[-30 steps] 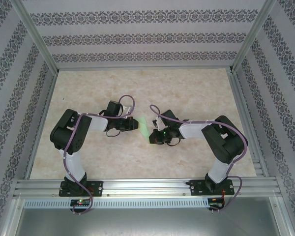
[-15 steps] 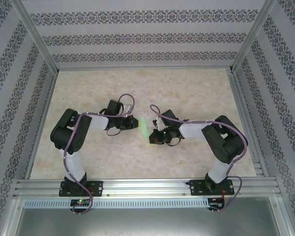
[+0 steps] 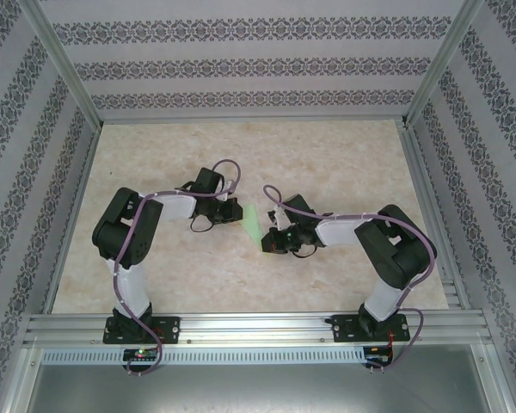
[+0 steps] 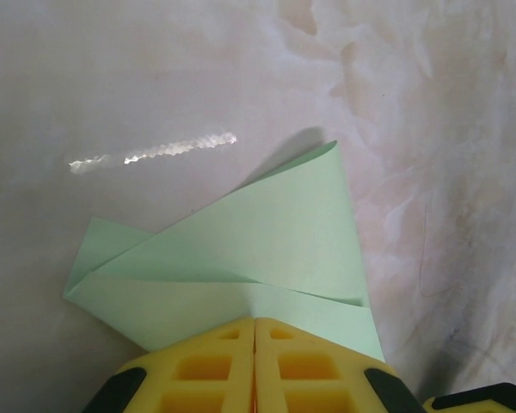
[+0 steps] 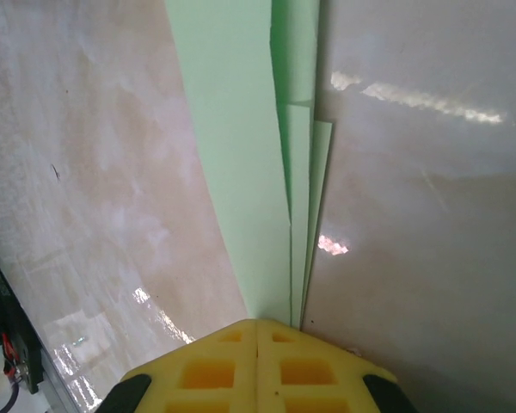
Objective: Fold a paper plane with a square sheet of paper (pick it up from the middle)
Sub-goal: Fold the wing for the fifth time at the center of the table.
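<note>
Top view: left gripper clamped on folded paper left edge, right gripper pinching its near end. Align layers, tension evenly.

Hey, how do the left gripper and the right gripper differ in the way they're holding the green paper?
The left gripper pinches the far end of the paper, reaching in from the left; the right gripper pinches its near end, reaching in from the right. Both are shut on it.
</note>
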Robot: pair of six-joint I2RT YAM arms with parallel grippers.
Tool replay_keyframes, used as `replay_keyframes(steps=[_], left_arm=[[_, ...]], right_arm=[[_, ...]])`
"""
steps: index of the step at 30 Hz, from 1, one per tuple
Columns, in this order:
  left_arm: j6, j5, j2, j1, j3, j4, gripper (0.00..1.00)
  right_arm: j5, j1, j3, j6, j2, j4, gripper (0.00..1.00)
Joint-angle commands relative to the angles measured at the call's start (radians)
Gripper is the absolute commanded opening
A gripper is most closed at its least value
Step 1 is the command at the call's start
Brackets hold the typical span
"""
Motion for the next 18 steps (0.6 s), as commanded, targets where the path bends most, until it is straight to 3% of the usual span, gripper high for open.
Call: replay_keyframes(steps=[1, 7, 18], left_arm=[[0.043, -0.190, 0.053, 0.006, 0.021, -0.091, 0.08], [0.046, -0.158, 0.069, -0.018, 0.043, -0.106, 0.08], [0.002, -0.154, 0.069, -0.033, 0.078, -0.139, 0.08]], right_arm=[[0.143, -0.016, -0.067, -0.015, 0.004, -0.209, 0.03], [0.143, -0.002, 0.076, 0.009, -0.094, -0.195, 0.06], [0.152, 0.043, 0.245, 0.085, 0.071, -0.101, 0.10]])
